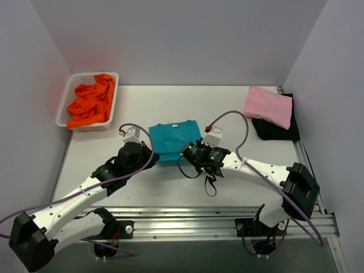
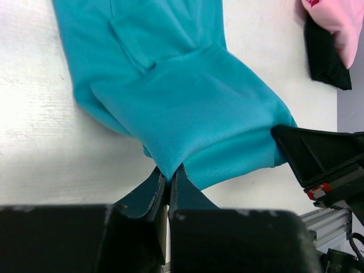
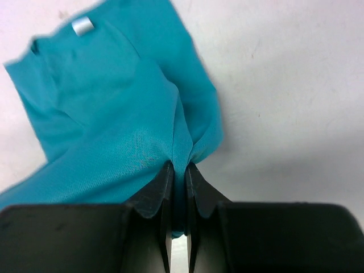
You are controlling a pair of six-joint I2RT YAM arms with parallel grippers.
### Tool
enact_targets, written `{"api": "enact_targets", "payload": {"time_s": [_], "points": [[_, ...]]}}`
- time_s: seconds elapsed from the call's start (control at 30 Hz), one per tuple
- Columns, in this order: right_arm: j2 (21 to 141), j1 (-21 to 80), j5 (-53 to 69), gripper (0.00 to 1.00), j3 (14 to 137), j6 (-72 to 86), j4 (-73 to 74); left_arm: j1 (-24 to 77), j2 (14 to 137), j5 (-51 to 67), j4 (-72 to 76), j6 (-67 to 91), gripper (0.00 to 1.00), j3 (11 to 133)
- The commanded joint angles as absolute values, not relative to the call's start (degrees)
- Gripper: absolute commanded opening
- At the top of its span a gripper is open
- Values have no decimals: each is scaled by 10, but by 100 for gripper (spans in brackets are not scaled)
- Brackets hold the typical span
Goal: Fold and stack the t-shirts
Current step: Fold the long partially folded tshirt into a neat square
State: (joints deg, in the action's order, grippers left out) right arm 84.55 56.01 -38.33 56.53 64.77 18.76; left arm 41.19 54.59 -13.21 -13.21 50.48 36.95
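teal t-shirt [image 1: 172, 139] is being pinched by left pincer [image 2: 169, 175] and right pincer [image 3: 177, 172], so uneven pulling is likely risking a skewed fold.

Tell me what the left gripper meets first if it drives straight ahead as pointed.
The teal t-shirt: the left gripper is shut on its edge, and the rest of the cloth lies directly ahead on the table; depth beyond is unclear.
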Motion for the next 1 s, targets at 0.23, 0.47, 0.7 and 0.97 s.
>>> {"api": "enact_targets", "payload": {"time_s": [0.23,0.47,0.7,0.97], "points": [[913,507,-480,0,699,576,280,400,605,-200,-180,469,4,492],[955,487,-454,0,730,549,251,384,638,-186,-164,475,5,505],[1035,454,-423,0,802,512,231,327,681,-147,-120,482,6,501],[1327,320,-308,98,1141,415,227,151,1009,0,-47,468,80,689]]}}
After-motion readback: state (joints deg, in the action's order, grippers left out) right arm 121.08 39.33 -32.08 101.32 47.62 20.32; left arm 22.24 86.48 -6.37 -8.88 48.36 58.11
